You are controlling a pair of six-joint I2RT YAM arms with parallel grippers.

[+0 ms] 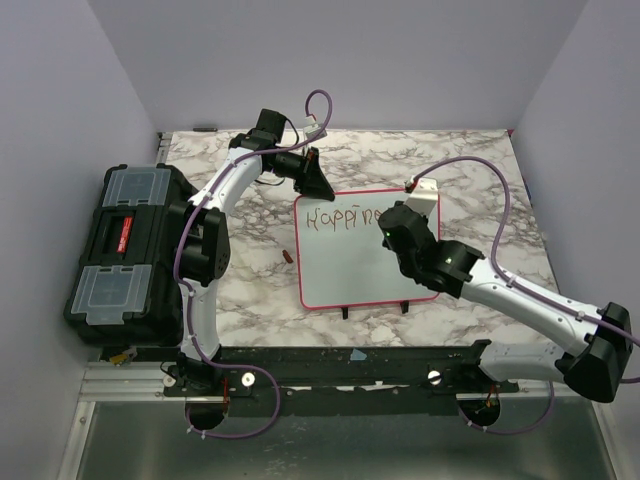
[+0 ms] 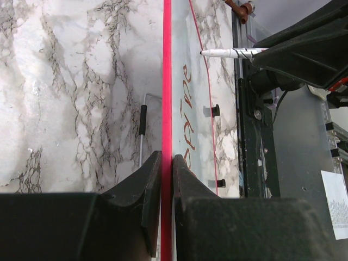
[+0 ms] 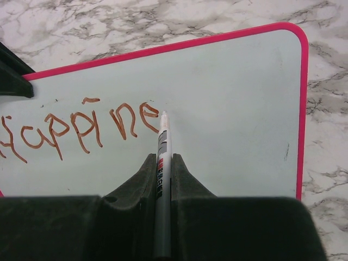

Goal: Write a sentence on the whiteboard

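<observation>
whiteboard (image 1: pixel 350 270) on counter (image 1: pixel 470 160) centre, toolbox (image 1: pixel 125 250) left of it at counter's left edge, lettering (image 1: pixel 345 218) along board's far side, marker (image 3: pixel 162 157) tip just right of lettering

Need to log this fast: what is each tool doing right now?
Left tool: closed, clamping the whiteboard by its pink edge.
Right tool: closed, holding the pen.

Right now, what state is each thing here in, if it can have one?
whiteboard: gripped at its far left edge, partly written on.
sentence: unfinished, reads "Happine" so far.
marker: uncapped, tip at the board just after the "e".
left jaws: shut on the whiteboard's pink frame.
right jaws: shut on the marker.
toolbox: lid closed.
</observation>
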